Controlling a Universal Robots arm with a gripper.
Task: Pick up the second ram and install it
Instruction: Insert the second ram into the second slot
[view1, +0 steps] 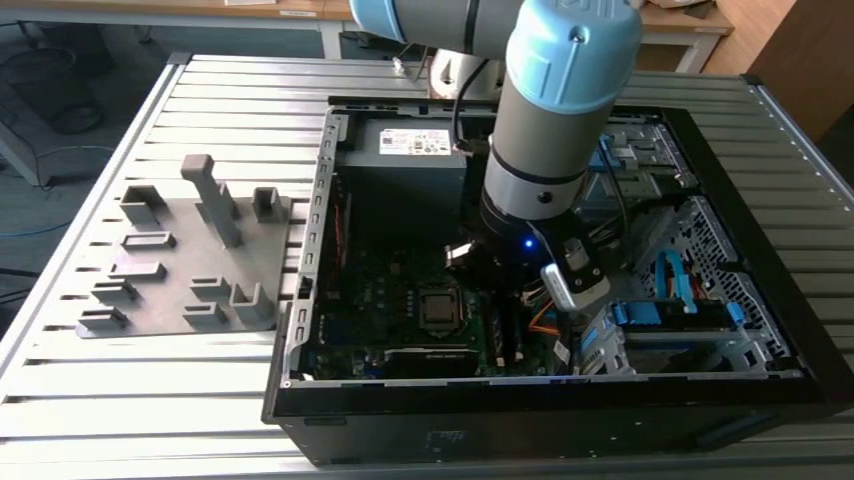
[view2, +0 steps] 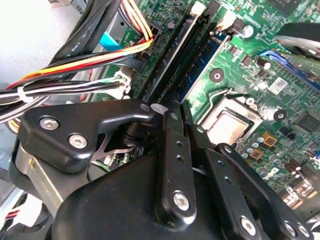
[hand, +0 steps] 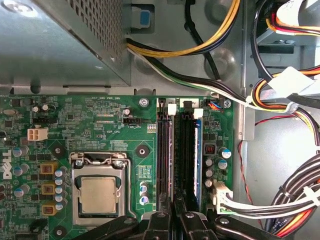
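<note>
Arm (view1: 541, 140) reaches steeply down from the top of the exterior view, pale blue joint cap uppermost, grey forearm below it, black wrist section with a small blue light lit. Gripper (view2: 172, 112) points downward off the wrist; in the second wrist view its black linkage bars converge and the fingertips sit close together with almost no gap. In the first wrist view the gripper (hand: 170, 220) tips show as black fingers (hand: 157, 222) pressed side by side.
</note>
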